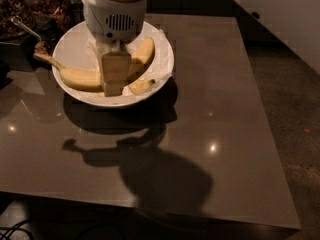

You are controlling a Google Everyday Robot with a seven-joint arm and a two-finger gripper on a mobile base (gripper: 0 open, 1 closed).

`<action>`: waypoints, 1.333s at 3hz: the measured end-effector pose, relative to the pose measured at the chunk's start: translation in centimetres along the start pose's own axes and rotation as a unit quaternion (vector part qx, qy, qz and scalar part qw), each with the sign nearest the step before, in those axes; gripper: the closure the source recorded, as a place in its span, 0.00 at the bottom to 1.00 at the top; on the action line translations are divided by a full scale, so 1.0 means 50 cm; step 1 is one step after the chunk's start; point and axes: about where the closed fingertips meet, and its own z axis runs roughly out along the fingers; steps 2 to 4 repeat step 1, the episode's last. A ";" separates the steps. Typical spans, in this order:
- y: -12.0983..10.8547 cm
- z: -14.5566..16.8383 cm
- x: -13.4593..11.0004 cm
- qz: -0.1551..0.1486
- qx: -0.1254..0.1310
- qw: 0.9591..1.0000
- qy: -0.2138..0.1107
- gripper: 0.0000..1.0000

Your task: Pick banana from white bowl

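Claw above the one white bowl, at the banana beside two smaller bananas, grip unclear

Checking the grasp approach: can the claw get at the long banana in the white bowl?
Probably yes: the claw is above the white bowl, right at the banana, and nothing covers it.
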 end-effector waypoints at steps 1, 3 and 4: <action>0.048 -0.007 -0.012 -0.021 -0.002 1.000 -0.013 1.00; 0.048 -0.007 -0.012 -0.021 -0.002 1.000 -0.013 1.00; 0.048 -0.007 -0.012 -0.021 -0.002 1.000 -0.013 1.00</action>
